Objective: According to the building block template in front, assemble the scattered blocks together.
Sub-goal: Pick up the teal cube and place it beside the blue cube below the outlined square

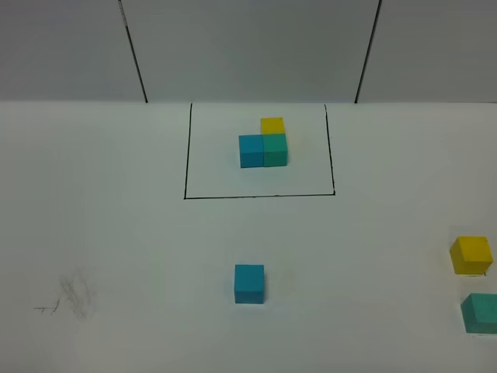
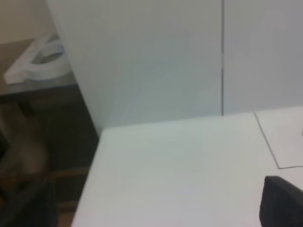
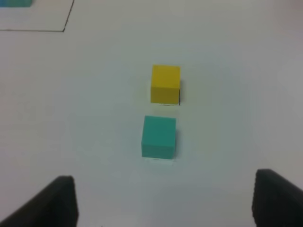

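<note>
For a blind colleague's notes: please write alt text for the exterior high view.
On a white table, a black-framed template of three joined cubes: blue and green side by side, yellow behind the green. A loose blue cube sits in front of it; a yellow cube and a green cube lie at the right edge.

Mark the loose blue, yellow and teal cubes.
loose blue cube [image 1: 249,283]: exterior high view, on its top face.
loose yellow cube [image 3: 165,81]: right wrist view, on its top face.
loose teal cube [image 3: 159,135]: right wrist view, on its top face.
</note>
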Tool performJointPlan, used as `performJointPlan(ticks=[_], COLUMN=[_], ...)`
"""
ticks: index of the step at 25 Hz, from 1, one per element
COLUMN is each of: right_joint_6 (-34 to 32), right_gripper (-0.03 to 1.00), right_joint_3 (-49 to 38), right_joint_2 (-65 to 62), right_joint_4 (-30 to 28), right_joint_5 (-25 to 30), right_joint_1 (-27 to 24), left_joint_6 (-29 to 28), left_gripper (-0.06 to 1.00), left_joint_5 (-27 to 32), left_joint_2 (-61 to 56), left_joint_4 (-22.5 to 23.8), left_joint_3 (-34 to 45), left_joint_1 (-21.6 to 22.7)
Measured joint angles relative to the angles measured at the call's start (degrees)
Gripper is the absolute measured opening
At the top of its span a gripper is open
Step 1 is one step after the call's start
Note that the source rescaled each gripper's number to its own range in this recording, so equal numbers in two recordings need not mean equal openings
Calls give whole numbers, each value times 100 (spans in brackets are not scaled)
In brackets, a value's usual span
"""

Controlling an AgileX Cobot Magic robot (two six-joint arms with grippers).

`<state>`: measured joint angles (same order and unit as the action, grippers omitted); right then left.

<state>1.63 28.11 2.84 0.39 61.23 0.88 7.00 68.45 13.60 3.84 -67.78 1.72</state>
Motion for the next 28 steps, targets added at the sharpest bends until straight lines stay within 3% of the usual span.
performJointPlan(ticks=[7,12,21,28], right_joint_6=[0,0,0,0], right_gripper=[57,57,57,57], right_joint_3=[0,0,0,0], right_joint_2=[0,0,0,0], right_joint_4=[0,0,0,0], right_joint_5=[0,0,0,0], right_joint_1=[0,0,0,0], left_joint_6=[-700,-1095,-1390,-1436], left_gripper=[100,100,99,97], left_joint_5=[-137,-455,-754,-730], left_joint_2=[-1243,-1392,-1392,-1392], left_joint_4=[-22,-26,-154,-154], left_joint_3=[2077,3050,3796,3854], left_joint_1=[0,0,0,0])
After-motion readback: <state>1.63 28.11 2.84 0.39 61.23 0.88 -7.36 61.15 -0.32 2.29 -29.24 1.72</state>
